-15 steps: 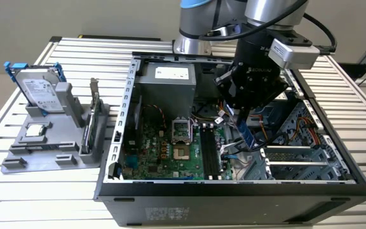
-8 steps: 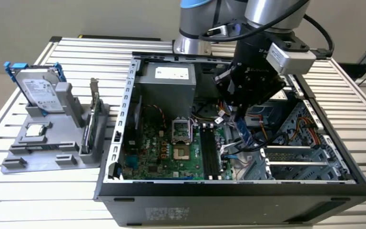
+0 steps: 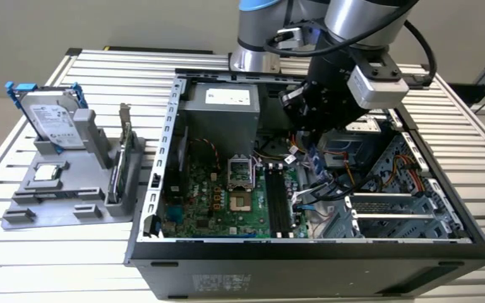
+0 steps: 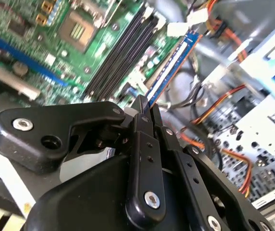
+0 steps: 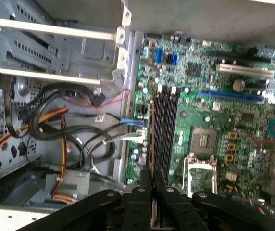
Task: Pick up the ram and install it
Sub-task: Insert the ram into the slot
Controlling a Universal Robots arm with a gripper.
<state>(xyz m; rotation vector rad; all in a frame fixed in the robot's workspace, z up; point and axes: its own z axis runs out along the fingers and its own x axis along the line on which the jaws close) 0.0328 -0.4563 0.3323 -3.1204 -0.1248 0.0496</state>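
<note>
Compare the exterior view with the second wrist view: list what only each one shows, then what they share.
Only the exterior view: the hard drive standing in the grey holder on the slatted table, outside the open computer case.
Only the second wrist view: the gripper shut on the ram, held edge-on above the motherboard.
Both: the green motherboard with its CPU socket and black memory slots, plus orange cables.

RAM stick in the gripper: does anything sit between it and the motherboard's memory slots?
Nothing visible does. The gripper holds the RAM stick above the empty black memory slots; the loose cables lie beside them.
</note>
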